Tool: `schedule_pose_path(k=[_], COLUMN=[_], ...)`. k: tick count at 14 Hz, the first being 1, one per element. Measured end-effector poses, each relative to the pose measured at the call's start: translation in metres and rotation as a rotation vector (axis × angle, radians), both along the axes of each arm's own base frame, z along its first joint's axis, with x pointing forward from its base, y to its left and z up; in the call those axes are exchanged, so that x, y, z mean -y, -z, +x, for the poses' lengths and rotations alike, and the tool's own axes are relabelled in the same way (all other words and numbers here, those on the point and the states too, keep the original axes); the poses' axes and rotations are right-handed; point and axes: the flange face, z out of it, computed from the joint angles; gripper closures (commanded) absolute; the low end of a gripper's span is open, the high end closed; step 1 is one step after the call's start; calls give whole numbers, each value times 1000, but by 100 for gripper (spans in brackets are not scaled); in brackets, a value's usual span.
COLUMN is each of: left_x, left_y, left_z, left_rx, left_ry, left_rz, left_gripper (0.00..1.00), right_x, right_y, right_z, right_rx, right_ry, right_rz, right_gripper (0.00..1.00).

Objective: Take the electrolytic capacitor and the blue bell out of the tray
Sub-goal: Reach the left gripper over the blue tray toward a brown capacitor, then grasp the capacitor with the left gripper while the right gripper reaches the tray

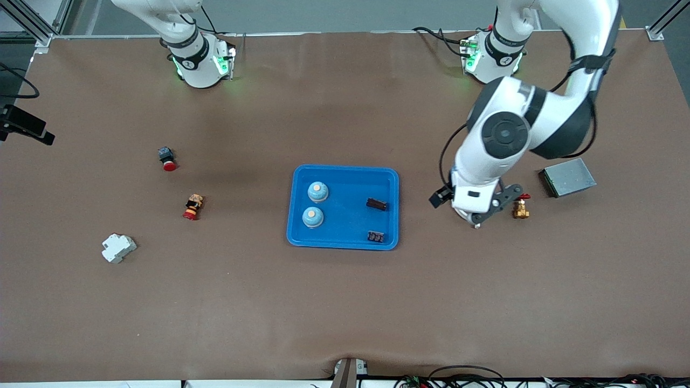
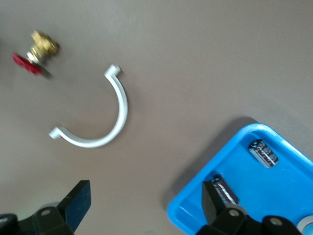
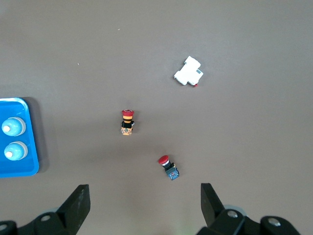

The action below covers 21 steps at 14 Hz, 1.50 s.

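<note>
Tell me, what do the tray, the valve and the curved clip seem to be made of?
Tray: probably plastic, bright uniform blue with soft glossy highlights on its rounded rim. Valve: brass-like metal, yellow and shiny, with a red handle whose material I cannot tell. Curved clip: plain white, smooth, possibly plastic or painted metal.

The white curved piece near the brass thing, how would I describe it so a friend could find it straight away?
Start at the blue tray in the middle of the table and go toward the left arm's end. Under the left pincer, between the tray and the brass valve with its red handle, lies the white half-ring. It is the only thin, open arc there, with a small tab at each end.
</note>
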Motion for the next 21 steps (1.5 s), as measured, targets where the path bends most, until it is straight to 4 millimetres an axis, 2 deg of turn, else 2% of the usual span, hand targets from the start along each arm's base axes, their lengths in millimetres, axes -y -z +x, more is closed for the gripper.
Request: schedule_pose_path(k=[4,7,11,13,16,18,21], left_x=[47,69,101,115,123,125,131], left_y=[46,79,114,130,155,166,179], left_z=[-13,-18,-30,-36,-41,-44,-49], left_rx=[10,18,36,41,36,27,26], left_ry=[-171,-287,-374,-415,-497,-540,-590], left_rz=[3,-2,-28,-39,-38,-26,-28], left_gripper=[0,0,0,7,10,18,25], right_x=[-11,-43,-108,-143,-205,-248,-299], right_y=[0,-3,-9,-11,-12,-11,6], right_z=[-1,0,-8,-13,-26,-36,-41], right_rx=[-12,-19,-47,-55,-65,-54,-37], right_ry=[57,96,158,194,247,275,277], right_rz=[44,71,62,56,45,45,52], right_gripper=[0,0,0,0,0,0,0])
